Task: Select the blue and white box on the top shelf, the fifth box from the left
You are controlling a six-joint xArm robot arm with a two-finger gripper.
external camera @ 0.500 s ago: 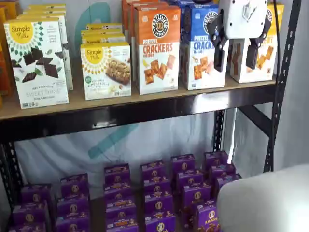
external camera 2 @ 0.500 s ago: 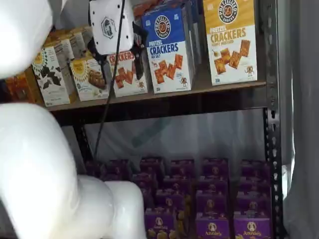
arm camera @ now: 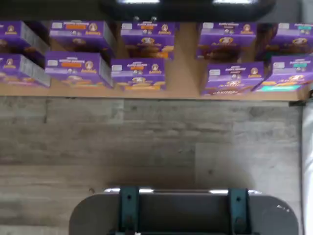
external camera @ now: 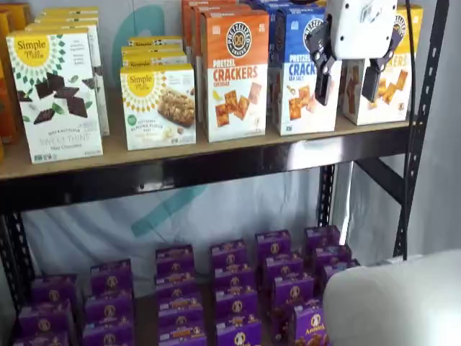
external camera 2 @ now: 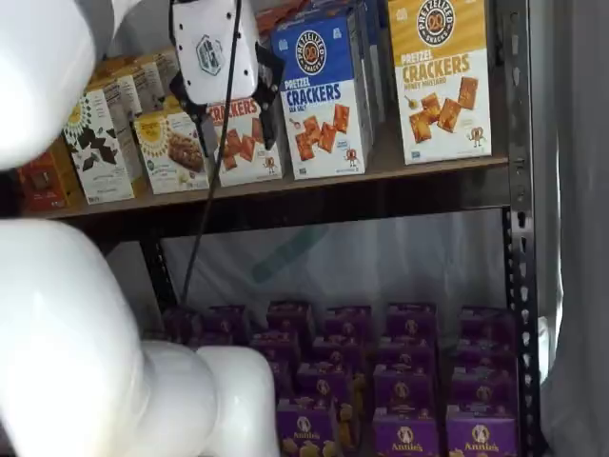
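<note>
Blue-topped, the blue and white box (external camera: 301,72) faces outward on the top shelf (external camera: 216,155) for easy reach; the gripper (external camera: 348,81) hangs before it, fingers spread, grasping nothing.

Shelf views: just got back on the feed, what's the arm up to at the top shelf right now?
The gripper hangs open in front of the top shelf, holding nothing. In a shelf view its black fingers frame the gap between the blue and white box and the yellow-topped box. The blue and white box stands upright in its row, beside the orange-topped box, not yet gripped. The purple boxes below are untouched.
</note>
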